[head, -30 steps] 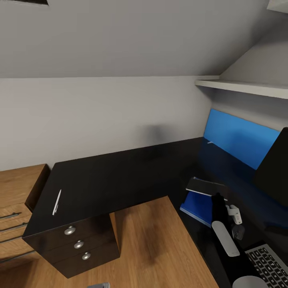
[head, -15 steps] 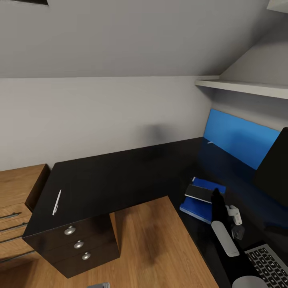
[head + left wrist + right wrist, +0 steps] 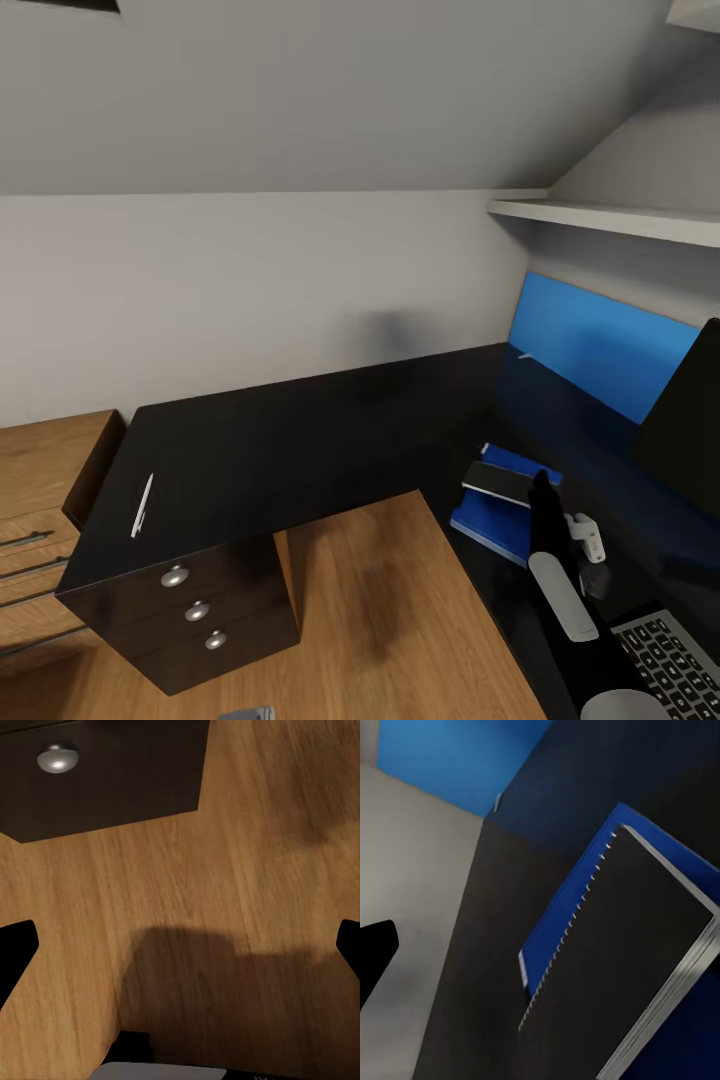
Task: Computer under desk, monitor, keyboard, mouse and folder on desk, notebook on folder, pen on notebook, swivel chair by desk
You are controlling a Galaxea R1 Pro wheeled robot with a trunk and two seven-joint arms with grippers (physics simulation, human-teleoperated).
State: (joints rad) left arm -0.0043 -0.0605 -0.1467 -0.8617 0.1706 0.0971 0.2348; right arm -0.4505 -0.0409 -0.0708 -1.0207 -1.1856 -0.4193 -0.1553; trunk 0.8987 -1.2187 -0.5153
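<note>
Pen [image 3: 142, 506] laid on desk [image 3: 290, 450] left end, above drawer unit [image 3: 200, 610]. Notebook [image 3: 503, 484] stacked on folder [image 3: 490, 518] at right. Keyboard [image 3: 668, 665] positioned nearer, monitor [image 3: 685, 420] far right.

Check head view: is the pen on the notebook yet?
No. The pen lies on the desk above the drawers, far from the notebook on the folder.

The desk [image 3: 300, 440] has a glossy black top that reflects the blue panel [image 3: 600, 345] behind it. Its drawer unit [image 3: 200, 610] looks matt dark, with shiny metal knobs [image 3: 175, 576]. The floor [image 3: 400, 620] is smooth wood with visible grain. At 9 o'clock, the counter [image 3: 40, 470] is light wood. The folder [image 3: 585, 907] is smooth blue; the notebook [image 3: 630, 960] has a matt dark cover.
</note>
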